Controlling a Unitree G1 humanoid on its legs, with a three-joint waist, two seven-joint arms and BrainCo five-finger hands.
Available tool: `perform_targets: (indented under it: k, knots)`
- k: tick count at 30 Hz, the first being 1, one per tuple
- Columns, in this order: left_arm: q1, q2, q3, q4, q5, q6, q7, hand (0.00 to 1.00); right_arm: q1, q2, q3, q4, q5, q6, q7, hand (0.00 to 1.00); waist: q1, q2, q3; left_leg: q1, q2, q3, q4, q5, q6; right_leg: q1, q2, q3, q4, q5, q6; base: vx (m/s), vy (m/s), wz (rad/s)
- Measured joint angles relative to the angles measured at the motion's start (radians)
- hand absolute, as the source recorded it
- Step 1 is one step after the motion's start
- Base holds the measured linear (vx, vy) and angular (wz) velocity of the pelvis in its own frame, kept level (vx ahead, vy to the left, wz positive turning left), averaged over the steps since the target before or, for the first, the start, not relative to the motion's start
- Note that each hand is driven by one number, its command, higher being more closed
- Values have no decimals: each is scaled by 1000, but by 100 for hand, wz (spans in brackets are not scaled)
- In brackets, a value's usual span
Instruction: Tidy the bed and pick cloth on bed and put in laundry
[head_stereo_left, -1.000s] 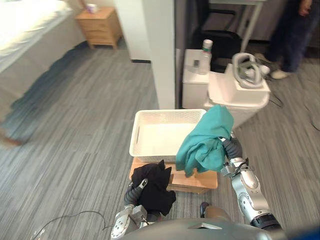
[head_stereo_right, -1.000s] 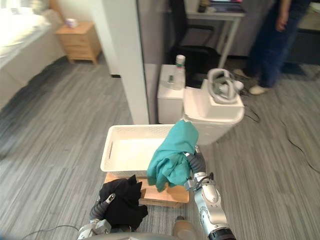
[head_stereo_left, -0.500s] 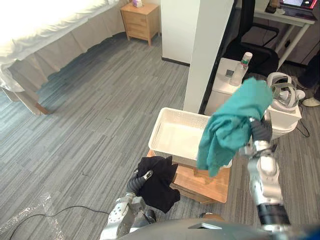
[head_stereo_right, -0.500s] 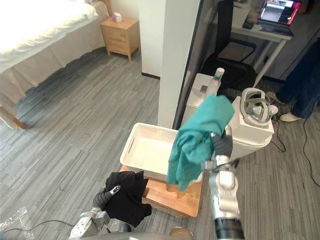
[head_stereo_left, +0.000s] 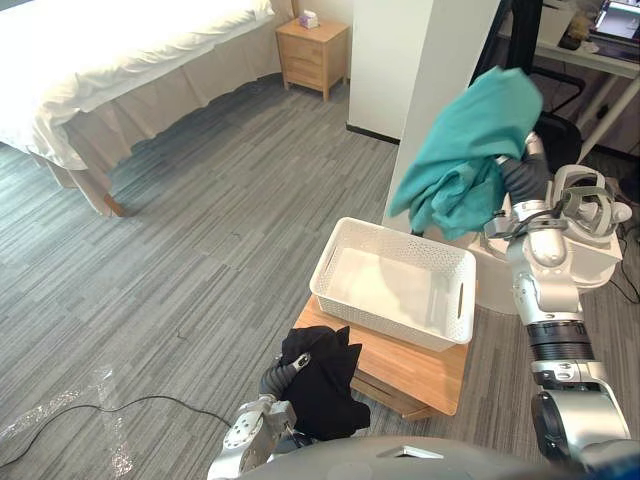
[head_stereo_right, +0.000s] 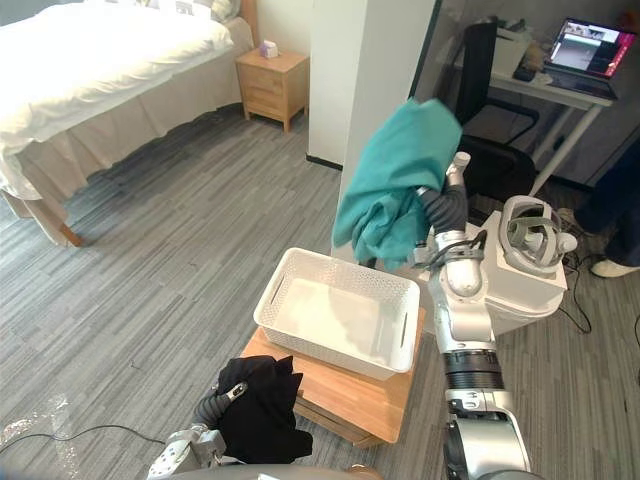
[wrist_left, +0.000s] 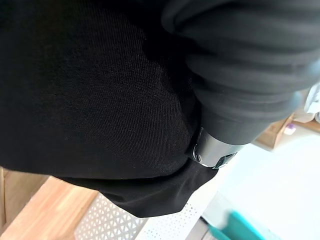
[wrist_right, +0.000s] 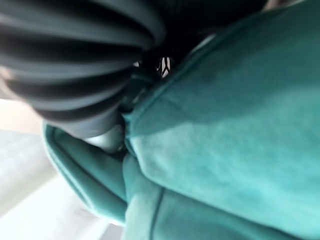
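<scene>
Two cloths are off the bed and with our hands, neither yet in the laundry basket. The teal cloth is bunched over our right hand, raised high above the far right end of the basket. The black cloth is wrapped around our left hand, low down just beside the near left corner of the wooden tabletop on which the basket sits. Each wrist view shows cloth pressed against the dark cover, so we cannot tell whether either hand is clamped on its cloth or merely carries it draped.

That uncertainty is our first worry. If the teal cloth is only draped, a swing of the arm could shed it early. From where it hangs it could land on the basket's rim, on the white cabinet or across the headset just beside the arm, rather than inside. Letting go from this height looks chancy to us too, since a loose cloth spreads as it falls. The black cloth sits below the basket's rim. Raising it close in could catch the tabletop corner or shove the light basket, which seems to overhang the tabletop's far left edge, and so tip or slide it. Folds trailing over the rim would leave the job half done.
</scene>
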Motion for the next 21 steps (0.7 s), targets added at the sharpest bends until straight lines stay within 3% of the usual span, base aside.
perform_targets:
  k: [10,15,16,21]
  knots:
    - [17,-1,3,-7,12,25,3,100,4,118,59,306,-21,13,-51,100,3,43,24,-11,3,-6,0,9,5,8,7,-26,-40,23,-6,-40,-8,4]
    - [34,-1,7,-7,11,26,2,100,22,162,104,427,-30,11,-49,100,4,49,30,-25,2,-13,0,13,10,20,5,-44,-66,40,3,19,-3,5]
    - [34,-1,6,-7,11,26,2,100,27,167,112,443,-31,11,-50,0,3,50,32,-24,1,-19,0,13,10,25,4,-51,-69,40,3,33,-7,18]
    - [27,-3,5,-43,11,19,-8,100,29,203,134,595,-136,18,-90,0,27,80,64,-29,0,-22,0,13,10,28,-1,-65,-77,41,5,8,2,4]
